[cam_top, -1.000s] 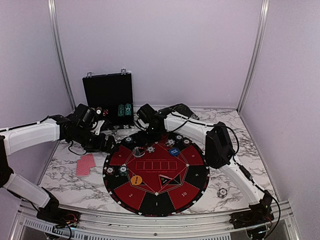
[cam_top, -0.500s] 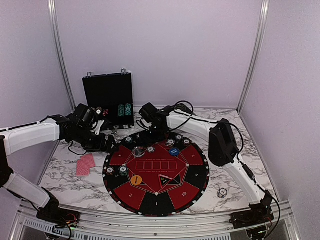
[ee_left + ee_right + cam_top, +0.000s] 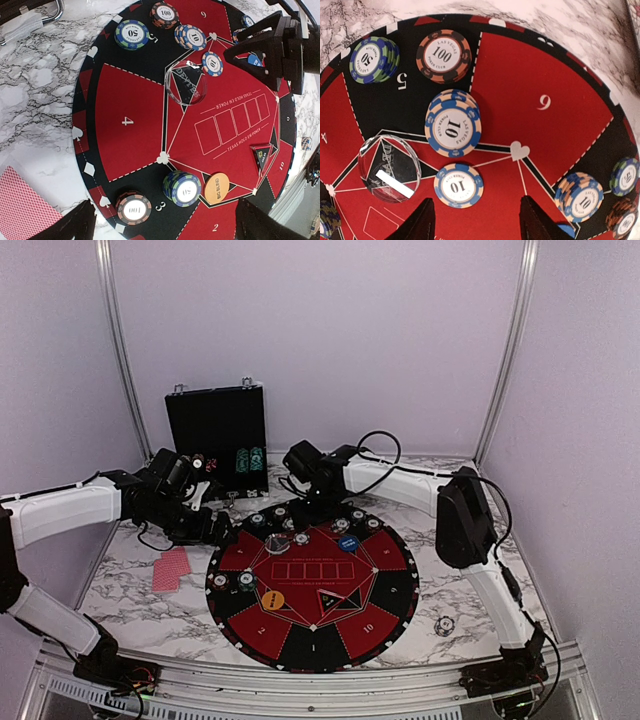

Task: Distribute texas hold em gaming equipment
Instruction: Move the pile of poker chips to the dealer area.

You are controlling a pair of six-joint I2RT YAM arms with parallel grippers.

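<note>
Lying flat on the red field beside the clear disc (image 3: 390, 167), a single ten chip (image 3: 458, 186) marks the latest spot served, with a stack of tens (image 3: 452, 124) just behind it and a hundred chip (image 3: 443, 56) and a pile of fifties (image 3: 372, 60) at the seat-five rim of the round mat (image 3: 380, 625). Above them the right hand (image 3: 476, 202) hangs with its fingers apart and nothing between them. Over the past second that hand has risen a little and shifted slightly right over the far side of the mat, its arm swinging out to the right, while the ten chip has stayed where it was. The move suggests this placement is finished and the arm is heading for more stock, probably the chips by the blue disc. The left hand (image 3: 167, 220) has not moved: it waits wide open and empty over the mat's left edge, near seats three and four, of which only three already carries chips, and the orange disc (image 3: 271, 599). Red-backed cards (image 3: 171, 569) lie undealt on the marble surface (image 3: 130, 540) off the mat's left side, and a stray chip (image 3: 444, 625) sits alone to its right, so seats and cards remain to be served.
</note>
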